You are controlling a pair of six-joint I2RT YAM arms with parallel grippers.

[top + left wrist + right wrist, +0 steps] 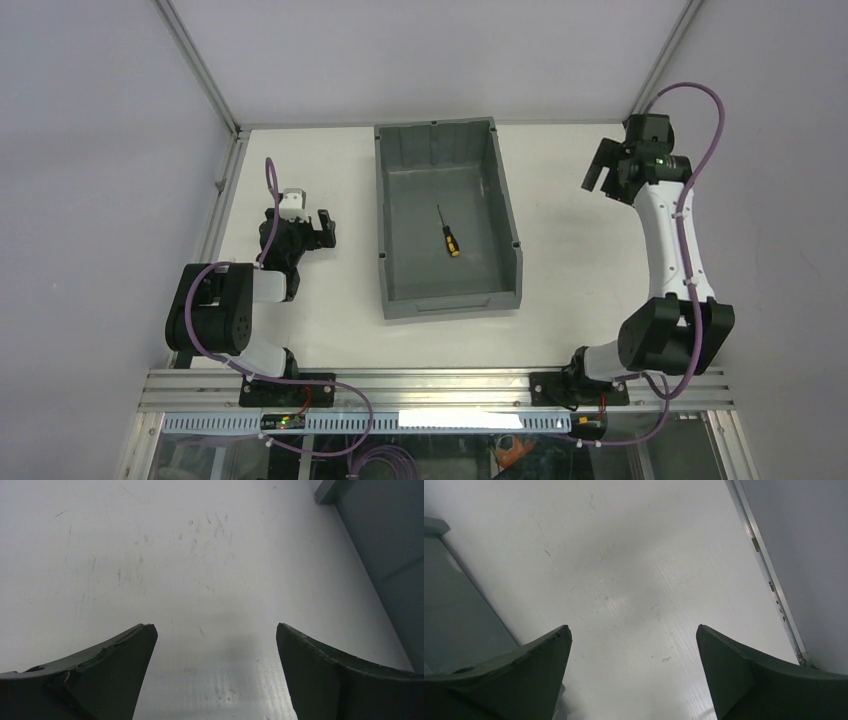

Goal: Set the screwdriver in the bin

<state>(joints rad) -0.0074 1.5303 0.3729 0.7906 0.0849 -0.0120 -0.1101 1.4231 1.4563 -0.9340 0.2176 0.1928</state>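
The screwdriver point(447, 230) lies flat on the floor of the bin point(506, 200), near the middle and touching none of the walls. Its long axis runs nearly parallel to the bin's long sides, tilted a little. The thin dark shaft points to the far end and slightly left, and the yellow-orange and black handle faces the lowered lip at the near short end.

The grey bin stands on the white table point(580, 260) between the two arms, its long sides running away from the arm bases.

To the bin's left, the left gripper point(215, 630) hangs low over bare, scuffed tabletop. Its two dark fingers point(120, 652) are spread wide with nothing between them, and the bin's outer wall shows at the right edge of the left wrist view.

The right gripper point(633, 630) is extended toward the table's far right corner, well apart from the bin. It is likewise spread and empty over the white surface, with the table's metal edge rail point(769, 585) on one side of the right wrist view and the bin's wall on the other.
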